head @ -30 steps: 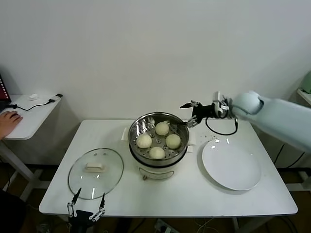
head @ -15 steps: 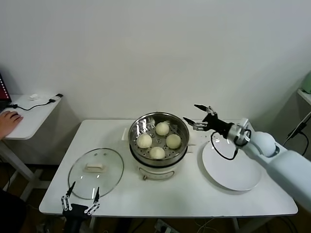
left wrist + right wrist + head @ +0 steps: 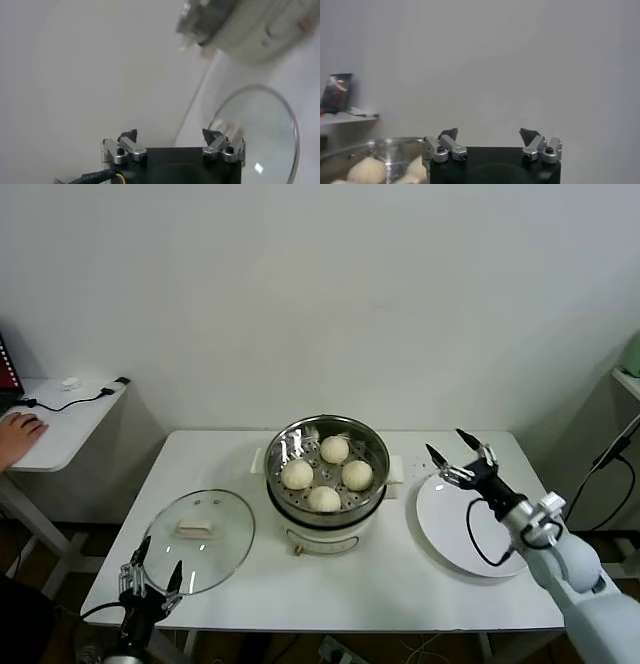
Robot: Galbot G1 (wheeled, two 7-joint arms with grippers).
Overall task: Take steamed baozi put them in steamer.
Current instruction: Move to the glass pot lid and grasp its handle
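— Where's the right pincer now?

— Up above the plate, on the side of it nearer the steamer. Its fingers are spread wide and there's nothing between them. Released, plainly.

— And the left one?

— The left pincer is well up above the near edge of the surface, on the far side of the glass lid from the steamer. Also splayed apart, also holding nothing. It's still moving.

— So where are the baozi?

— All four sit inside the steamer, on its perforated floor, close together in a ring. From the right wrist view you can see a couple of them just past the steel rim.

— Anything on the plate beside it?

— Bare, as far as I can see. No bun on the surface either.

— Then the job's finished?

— I'd judge the loading done: every bun is in the basket and neither pincer carries anything. The lid lies flat beside the steamer, off it, but the task says nothing about covering. What's left, if anything, is for the arms to pull clear.
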